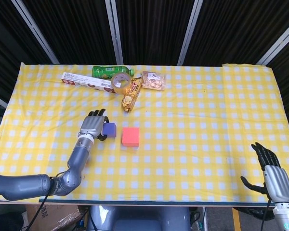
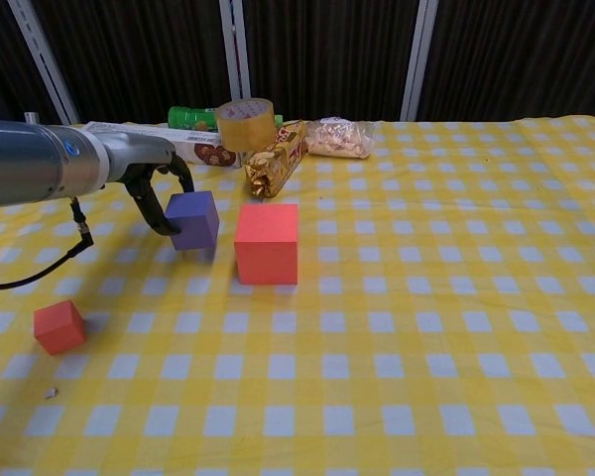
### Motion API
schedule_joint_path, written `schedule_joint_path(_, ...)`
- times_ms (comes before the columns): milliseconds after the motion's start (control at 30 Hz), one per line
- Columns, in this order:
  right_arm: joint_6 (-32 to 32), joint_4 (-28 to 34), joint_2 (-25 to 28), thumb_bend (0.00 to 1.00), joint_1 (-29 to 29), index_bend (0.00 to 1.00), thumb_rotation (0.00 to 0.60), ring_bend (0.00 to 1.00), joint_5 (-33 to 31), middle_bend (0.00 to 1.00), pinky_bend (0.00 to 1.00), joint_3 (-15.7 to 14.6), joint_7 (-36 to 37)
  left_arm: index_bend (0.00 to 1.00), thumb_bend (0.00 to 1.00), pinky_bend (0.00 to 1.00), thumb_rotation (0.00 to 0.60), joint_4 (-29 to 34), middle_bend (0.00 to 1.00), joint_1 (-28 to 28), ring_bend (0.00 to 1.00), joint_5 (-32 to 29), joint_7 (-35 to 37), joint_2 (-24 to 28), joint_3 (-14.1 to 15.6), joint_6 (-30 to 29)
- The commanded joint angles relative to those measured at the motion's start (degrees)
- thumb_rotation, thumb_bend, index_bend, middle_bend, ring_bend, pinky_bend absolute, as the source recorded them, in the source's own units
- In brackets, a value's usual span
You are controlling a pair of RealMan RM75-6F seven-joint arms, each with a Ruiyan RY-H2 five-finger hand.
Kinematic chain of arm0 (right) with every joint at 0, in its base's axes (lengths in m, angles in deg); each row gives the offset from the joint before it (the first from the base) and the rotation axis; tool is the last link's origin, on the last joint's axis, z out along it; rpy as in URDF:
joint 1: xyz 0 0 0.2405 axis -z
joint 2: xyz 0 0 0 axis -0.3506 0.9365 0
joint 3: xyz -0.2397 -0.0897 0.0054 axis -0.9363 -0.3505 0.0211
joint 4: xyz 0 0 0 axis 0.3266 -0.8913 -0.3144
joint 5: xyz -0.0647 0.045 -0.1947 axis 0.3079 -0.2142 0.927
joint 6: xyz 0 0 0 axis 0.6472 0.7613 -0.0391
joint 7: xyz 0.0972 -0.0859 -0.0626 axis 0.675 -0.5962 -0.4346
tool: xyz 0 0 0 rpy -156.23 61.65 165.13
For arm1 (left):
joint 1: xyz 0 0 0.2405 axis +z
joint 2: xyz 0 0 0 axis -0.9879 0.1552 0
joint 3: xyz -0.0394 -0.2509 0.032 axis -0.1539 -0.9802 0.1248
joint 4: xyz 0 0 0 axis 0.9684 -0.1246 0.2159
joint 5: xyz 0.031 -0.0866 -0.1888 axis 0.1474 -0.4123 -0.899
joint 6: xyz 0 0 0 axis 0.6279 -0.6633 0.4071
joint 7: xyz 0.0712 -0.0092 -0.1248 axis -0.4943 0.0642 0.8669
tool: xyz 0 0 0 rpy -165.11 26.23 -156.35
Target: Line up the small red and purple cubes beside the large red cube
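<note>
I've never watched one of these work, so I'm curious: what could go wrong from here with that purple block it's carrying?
The left hand holds the small purple cube slightly tilted, close beside the large red cube; setting it down might nudge the big one or leave it crooked. The small red cube sits near the table's front edge, under the arm's path, so a low sweep could knock it.

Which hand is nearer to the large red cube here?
Left. The left hand holds the purple cube just left of the large red cube; the right hand hovers open at the table's near right edge.
</note>
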Motion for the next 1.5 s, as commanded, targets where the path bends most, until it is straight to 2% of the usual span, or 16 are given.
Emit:
schedule_joint_path(33,0.03,-0.06,0.0,0.31,0.01,0.0,0.6,0.0,-0.05,0.0,0.0,0.05,0.18,0.41,0.39,0.0,0.6,0.11,0.0,-0.38,0.0,-0.04,0.05,-0.63,0.58,-0.2)
schedule_joint_path(833,-0.04,-0.07,0.11,0.31,-0.06,0.0,0.6,0.0,-0.05,0.0,0.0,0.14,0.62,0.41,0.39,0.0,0.6,-4.32,0.0,-3.05,0.0,-0.64,1.55,-5.64,1.85,0.93)
schedule_joint_path(1500,0.18,-0.15,0.13,0.31,0.01,0.0,0.6,0.0,0.38,0.0,0.0,0.02,0.58,0.33,0.34,0.0,0.6,-2.75,0.0,-3.53,0.0,-1.2,1.3,-4.94,3.0,0.82)
